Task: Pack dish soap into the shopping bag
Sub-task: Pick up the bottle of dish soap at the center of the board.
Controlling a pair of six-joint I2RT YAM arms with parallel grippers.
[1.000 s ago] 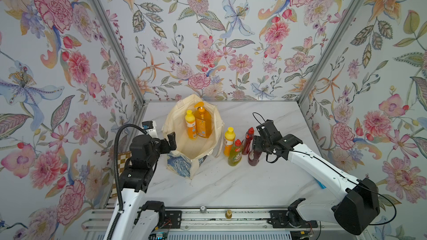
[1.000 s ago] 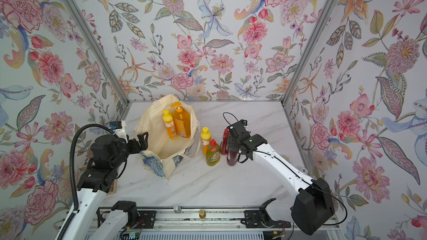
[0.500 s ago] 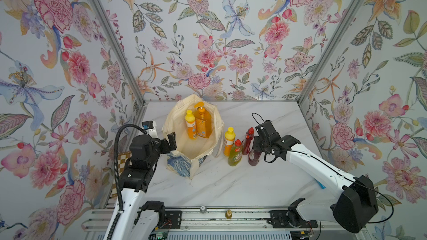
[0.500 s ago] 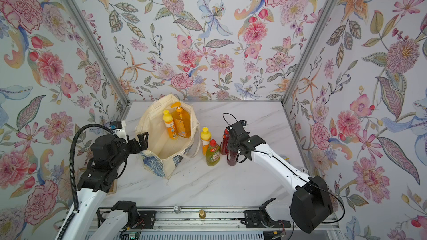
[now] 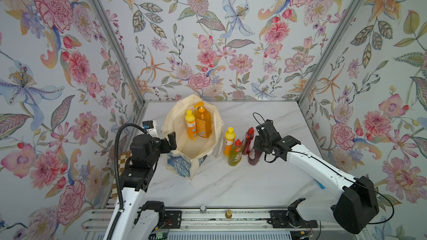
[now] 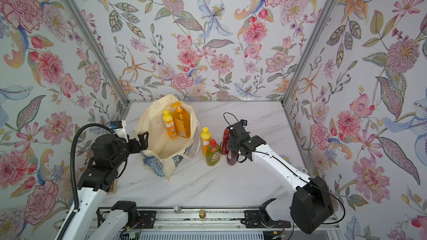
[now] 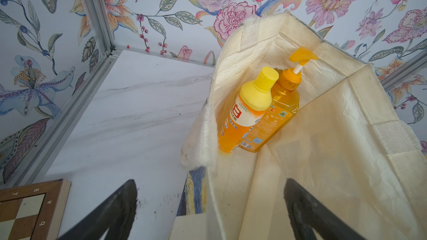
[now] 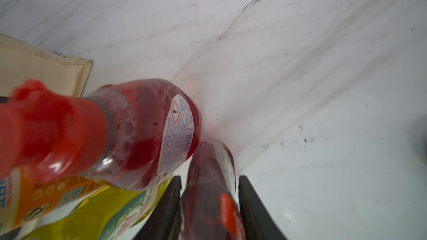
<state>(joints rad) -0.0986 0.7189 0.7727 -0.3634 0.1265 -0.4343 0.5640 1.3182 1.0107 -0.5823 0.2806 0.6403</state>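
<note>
Right gripper [image 8: 209,177] fingers flank near red bottle [image 5: 253,158], grip unclear. Far red bottle [image 5: 248,140], green bottle [image 5: 235,155] and orange bottle [image 5: 228,142] crowd beside. Bag [image 5: 180,165] holds pump bottle [image 5: 203,126] and capped bottle [image 5: 191,128]. Left gripper [image 7: 210,182] fingers apart, astride bag wall.

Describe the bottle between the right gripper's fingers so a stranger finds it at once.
On the table, four bottles stand beside the cream bag. The dark-red bottle stands farthest from the bag, in front beside the green bottle. Unlike its twin behind, it stands between the fingers of the right gripper.
</note>
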